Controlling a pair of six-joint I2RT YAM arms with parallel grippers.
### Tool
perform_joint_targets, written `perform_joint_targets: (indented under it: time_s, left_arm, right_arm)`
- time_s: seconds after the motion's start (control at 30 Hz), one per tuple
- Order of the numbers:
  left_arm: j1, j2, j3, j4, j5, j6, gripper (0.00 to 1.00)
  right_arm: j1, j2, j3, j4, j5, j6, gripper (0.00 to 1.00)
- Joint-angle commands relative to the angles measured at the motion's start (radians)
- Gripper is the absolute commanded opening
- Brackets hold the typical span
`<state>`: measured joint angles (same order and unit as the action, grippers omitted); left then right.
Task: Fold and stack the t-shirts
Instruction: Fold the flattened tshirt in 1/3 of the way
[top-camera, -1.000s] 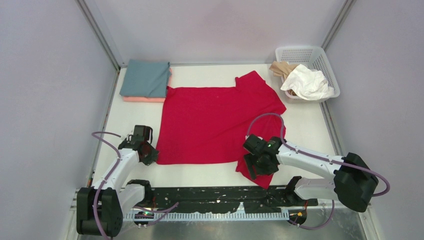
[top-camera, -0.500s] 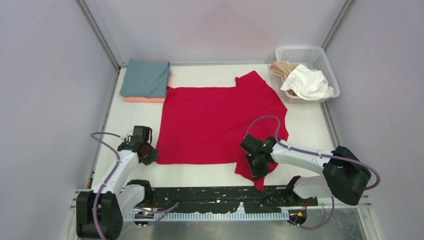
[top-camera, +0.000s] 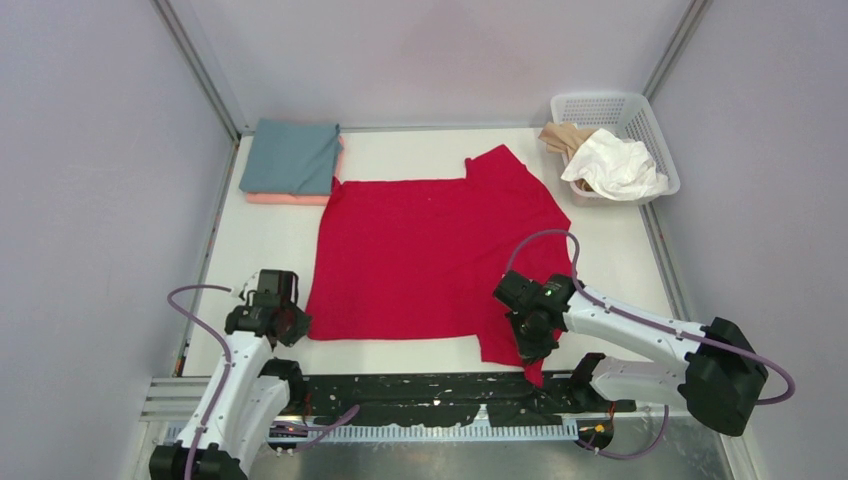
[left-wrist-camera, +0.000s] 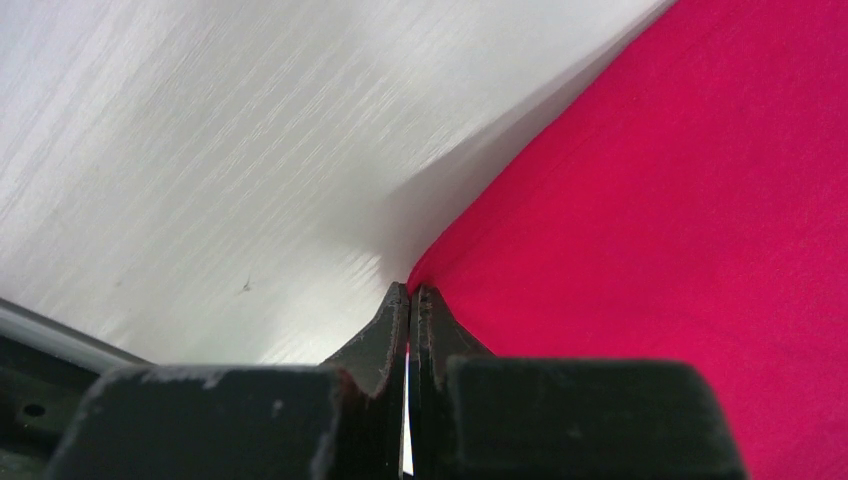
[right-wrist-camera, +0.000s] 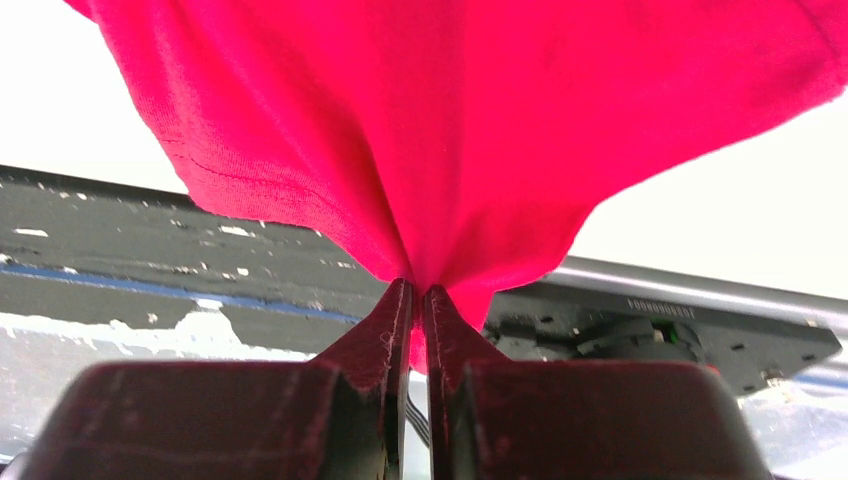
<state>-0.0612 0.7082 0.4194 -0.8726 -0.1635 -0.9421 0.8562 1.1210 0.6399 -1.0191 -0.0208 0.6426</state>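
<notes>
Cloth, thin knit, light and limp (no stiffness to speak of). The red shirt (top-camera: 430, 250) lies spread flat in the middle of the surface (top-camera: 262, 240), with its near-right corner reaching over the black strip at the front edge.

My left gripper (left-wrist-camera: 410, 292) is closed down to a hairline on the near-left hem corner. Only a sliver of red shows between the tips, so it's a shallow bite. My right gripper (right-wrist-camera: 412, 290) is pinched tight on the near-right corner (the sleeve, by the look of it). The cloth is bunched into the tips there and fans out wide from them.

Handling, as I judge it:
- It won't hold any shape. It sags between my two holds and drags on the surface, so both corners should move together, low and even.
- The knit stretches, so uneven pull will skew the fold line.
- It's not slippery, but the left bite is thin and a hard tug could strip it out.
- Best holds are hems and corners, where the doubled seam gives the tips something to clamp (the middle of a panel just puckers).

Folded teal shirt (top-camera: 292, 155) sits on the pink shirt (top-camera: 285, 199) at far left; that's the stack. White shirt (top-camera: 620, 165) and beige shirt (top-camera: 562, 135) lie crumpled in the basket (top-camera: 655, 125) at far right.
</notes>
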Motion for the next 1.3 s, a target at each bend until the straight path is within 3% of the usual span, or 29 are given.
perform_joint_targets:
  time_s: [0.0, 0.23, 0.33, 0.63, 0.83, 1.07, 1.27]
  left_arm:
    - [0.003, -0.067, -0.005, -0.101, -0.011, -0.049, 0.0]
    - [0.003, -0.069, 0.049, -0.081, -0.011, -0.043, 0.0]
    - [0.003, -0.02, 0.087, -0.024, 0.007, -0.028, 0.0]
    - [0.003, 0.27, 0.268, 0.16, 0.034, 0.021, 0.0]
    - [0.003, 0.498, 0.422, 0.165, 0.039, 0.059, 0.0]
    - [0.006, 0.628, 0.528, 0.185, -0.036, 0.082, 0.0]
    - [0.013, 0.769, 0.612, 0.171, -0.004, 0.112, 0.0]
  right_arm:
    - [0.002, -0.037, 0.057, -0.163, -0.01, -0.006, 0.12]
    - [-0.035, 0.005, 0.133, -0.172, -0.001, -0.075, 0.13]
    - [-0.128, 0.034, 0.184, -0.14, 0.016, -0.14, 0.12]
    - [-0.315, 0.215, 0.404, -0.014, 0.161, -0.302, 0.12]
    - [-0.408, 0.331, 0.561, 0.046, 0.207, -0.346, 0.12]
    - [-0.477, 0.518, 0.744, 0.07, 0.217, -0.419, 0.12]
    - [-0.511, 0.646, 0.852, 0.072, 0.19, -0.468, 0.13]
